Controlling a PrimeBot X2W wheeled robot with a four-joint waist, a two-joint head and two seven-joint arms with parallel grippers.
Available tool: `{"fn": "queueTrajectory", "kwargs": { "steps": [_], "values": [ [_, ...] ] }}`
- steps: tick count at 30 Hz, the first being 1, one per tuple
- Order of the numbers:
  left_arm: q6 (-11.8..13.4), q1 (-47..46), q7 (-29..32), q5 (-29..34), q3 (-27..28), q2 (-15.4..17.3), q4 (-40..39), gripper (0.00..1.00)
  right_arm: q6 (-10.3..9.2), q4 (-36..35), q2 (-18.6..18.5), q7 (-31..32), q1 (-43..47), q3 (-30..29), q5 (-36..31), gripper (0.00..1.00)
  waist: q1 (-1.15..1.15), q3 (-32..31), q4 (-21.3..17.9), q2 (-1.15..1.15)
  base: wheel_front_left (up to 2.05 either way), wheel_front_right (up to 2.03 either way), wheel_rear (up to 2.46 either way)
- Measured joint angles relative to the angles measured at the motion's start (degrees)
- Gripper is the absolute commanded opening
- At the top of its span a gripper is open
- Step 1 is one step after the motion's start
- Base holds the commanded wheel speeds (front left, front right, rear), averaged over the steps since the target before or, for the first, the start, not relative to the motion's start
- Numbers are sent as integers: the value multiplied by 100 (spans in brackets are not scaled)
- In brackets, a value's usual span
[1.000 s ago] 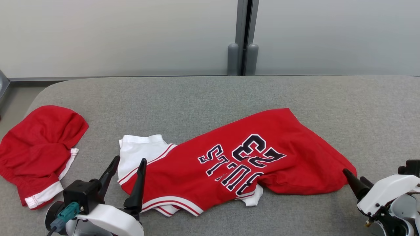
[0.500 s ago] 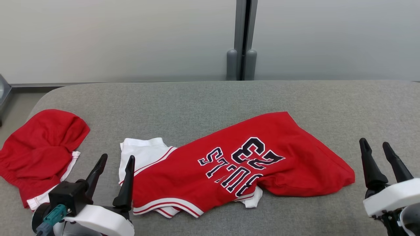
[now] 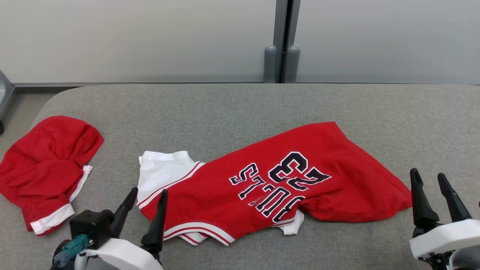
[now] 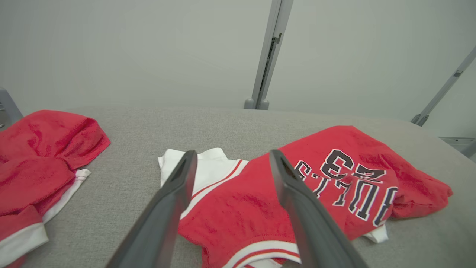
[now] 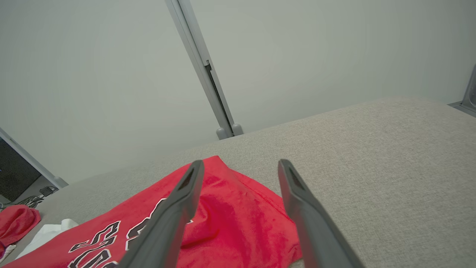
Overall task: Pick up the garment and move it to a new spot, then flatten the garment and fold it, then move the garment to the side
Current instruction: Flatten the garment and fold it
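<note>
The red jersey (image 3: 270,183) lies crumpled across the middle of the grey cushion (image 3: 225,108), with its lettering upside down in the head view. The left gripper (image 3: 148,192) hovers wide open and empty by the jersey's white-trimmed end. The right gripper (image 3: 428,174), also wide open and empty, sits just beside the red end. Another red cloth (image 3: 45,165) lies well apart at the left.

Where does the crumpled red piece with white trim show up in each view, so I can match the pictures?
Head view: crumpled red piece at the left edge, left of the jersey.
Left wrist view: at the left edge too.
Right wrist view: small, in the bottom-left corner.
Shared landmark: the grey vertical post behind the cushion.
</note>
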Motion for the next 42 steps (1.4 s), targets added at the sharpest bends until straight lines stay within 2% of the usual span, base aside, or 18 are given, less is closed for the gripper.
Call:
{"fn": "queueTrajectory", "kwargs": {
  "steps": [9, 13, 21, 26, 30, 35, 36, 37, 38, 42],
  "values": [
    [-543, 74, 1250, -816, -603, -86, 314, 100, 0, 79, 15, 8, -231, -5, -67, 100, 0, 203, -136, 0, 0, 0, 0],
    [-716, 83, 1555, -1140, -722, -218, 565, 100, 0, 143, 18, 7, -295, 43, -66, 100, 0, 280, -234, 0, 0, 0, 0],
    [-1062, -151, 1521, -1535, -566, -454, 1226, 100, 0, 234, 24, -9, -410, 168, -59, 100, 0, 419, -415, 0, 0, 0, 0],
    [-1058, -202, 1522, -1664, -421, -447, 1505, 100, 0, 283, 26, -51, -438, 200, -57, 100, 0, 479, -488, 0, 0, 0, 0],
    [-1258, -213, 1390, -1925, -243, -541, 1461, 100, 0, 333, 26, -83, -464, 216, -21, 100, 0, 533, -494, 0, 0, 0, 0],
    [-1247, -322, 1193, -1904, -65, -504, 1472, 100, 0, 379, 26, -102, -524, 274, -21, 100, 0, 556, -500, 0, 0, 0, 0],
    [-1235, -344, 1132, -1892, -35, -503, 1466, 69, 0, 388, 26, -104, -526, 285, -21, 100, 0, 559, -502, 0, 0, 0, 0],
    [-1237, -369, 1072, -1875, -9, -490, 1444, 20, 0, 400, 27, -108, -527, 292, -21, 100, 0, 559, -502, 0, 0, 0, 0],
    [-1237, -384, 1006, -1837, 25, -479, 1401, 0, 0, 409, 27, -109, -529, 293, -21, 100, 0, 557, -502, 0, 0, 0, 0],
    [-1117, -524, 762, -1622, 174, -392, 1135, 0, 0, 434, 27, -135, -537, 302, -20, 100, 0, 557, -504, 0, 0, 0, 0]
  ]
}}
